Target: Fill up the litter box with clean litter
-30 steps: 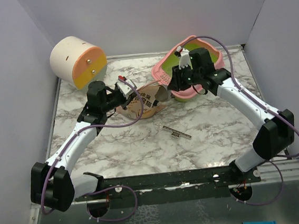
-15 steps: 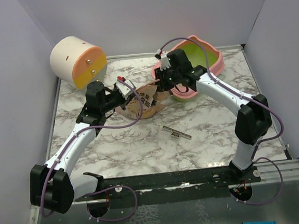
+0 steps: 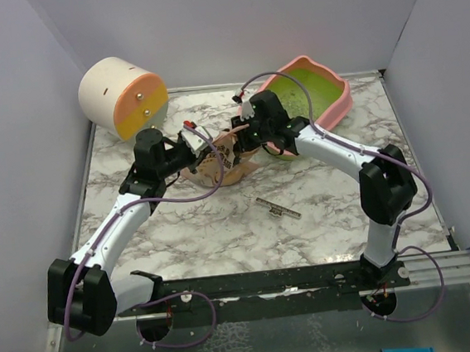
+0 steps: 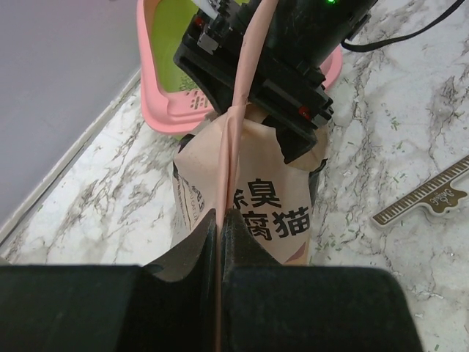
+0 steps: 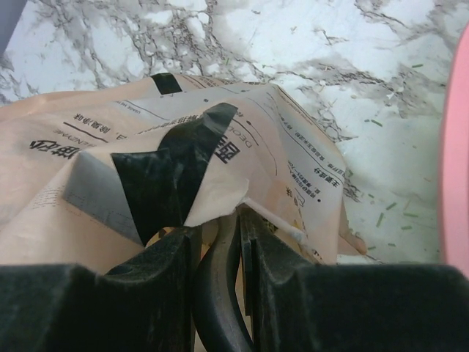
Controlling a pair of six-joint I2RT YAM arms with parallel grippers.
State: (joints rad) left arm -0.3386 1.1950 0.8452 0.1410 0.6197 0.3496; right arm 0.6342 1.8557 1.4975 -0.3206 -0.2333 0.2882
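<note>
Though the right gripper [image 5: 220, 224] reaches the bag [image 5: 88, 161], its grip is unclear.

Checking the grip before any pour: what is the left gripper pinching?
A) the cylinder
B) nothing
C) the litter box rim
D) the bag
D: in the left wrist view the left gripper is shut on the top edge of the bag.

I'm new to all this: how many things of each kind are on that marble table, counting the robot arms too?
Robot arms: 2 (left, right)
Pink litter box: 1
Peach litter bag: 1
Cream-and-orange cylinder: 1
Ruler-like metal strip: 1
Total: 6
</note>
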